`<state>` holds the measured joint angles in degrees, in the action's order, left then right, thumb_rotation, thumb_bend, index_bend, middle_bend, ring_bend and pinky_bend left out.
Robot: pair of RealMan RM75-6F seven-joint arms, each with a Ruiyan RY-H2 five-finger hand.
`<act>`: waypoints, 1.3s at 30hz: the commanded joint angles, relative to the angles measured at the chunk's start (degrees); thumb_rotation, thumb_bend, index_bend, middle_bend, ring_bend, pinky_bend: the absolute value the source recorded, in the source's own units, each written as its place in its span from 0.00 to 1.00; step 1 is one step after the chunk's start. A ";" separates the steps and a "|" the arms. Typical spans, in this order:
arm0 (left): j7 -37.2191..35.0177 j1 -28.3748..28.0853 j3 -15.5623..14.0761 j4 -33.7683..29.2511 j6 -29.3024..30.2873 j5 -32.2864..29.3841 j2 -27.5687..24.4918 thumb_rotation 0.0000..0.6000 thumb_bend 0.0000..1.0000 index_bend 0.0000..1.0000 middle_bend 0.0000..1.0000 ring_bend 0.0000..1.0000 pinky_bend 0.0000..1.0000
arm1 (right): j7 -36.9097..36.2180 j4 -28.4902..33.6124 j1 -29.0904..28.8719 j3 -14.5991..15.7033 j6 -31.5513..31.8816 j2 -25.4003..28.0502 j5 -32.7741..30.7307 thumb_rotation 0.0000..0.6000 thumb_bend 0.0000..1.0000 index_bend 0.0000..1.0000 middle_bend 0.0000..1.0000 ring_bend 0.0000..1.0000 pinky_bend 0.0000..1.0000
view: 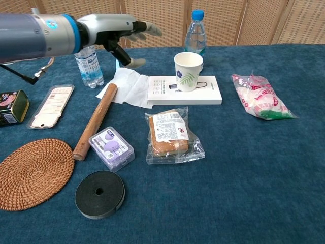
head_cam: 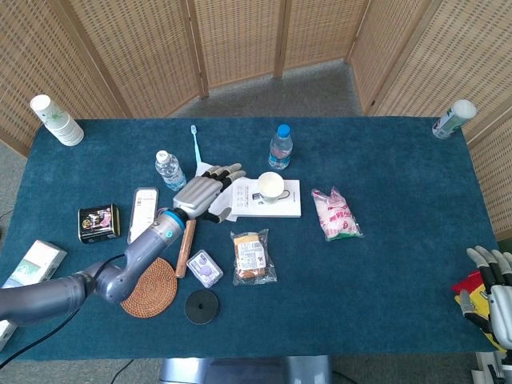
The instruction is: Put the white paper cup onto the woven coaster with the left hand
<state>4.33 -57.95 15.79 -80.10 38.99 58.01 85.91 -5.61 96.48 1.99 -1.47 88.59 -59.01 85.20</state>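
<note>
The white paper cup point(head_cam: 270, 186) point(view: 188, 71), printed with a green leaf, stands upright on a flat white box point(head_cam: 282, 204) point(view: 203, 92) at mid-table. The round woven coaster point(head_cam: 150, 286) point(view: 31, 173) lies flat near the front left. My left hand point(head_cam: 206, 192) point(view: 121, 31) hovers open above the white tissue, fingers spread and pointing toward the cup, a short gap left of it. My right hand point(head_cam: 494, 290) hovers open at the far right front edge, seen only in the head view.
Right of the coaster lie a wooden stick point(view: 96, 120), a purple-labelled case point(view: 111, 147) and a black tape roll point(view: 99, 193). A water bottle point(view: 85, 60) stands left of the hand, a blue-capped bottle point(view: 195, 33) behind the cup. A snack pack point(view: 171, 133) sits in front of the box.
</note>
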 commanded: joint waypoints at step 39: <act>-1.23 -17.35 3.37 33.11 -11.00 -4.97 22.31 0.99 0.50 0.13 0.00 0.00 0.37 | -9.61 -4.93 6.60 -0.92 4.10 0.10 -3.95 1.00 0.55 0.11 0.00 0.02 0.00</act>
<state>3.68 -75.29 19.05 -47.54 28.07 52.44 107.83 -15.16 91.59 8.57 -2.34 92.74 -58.87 81.29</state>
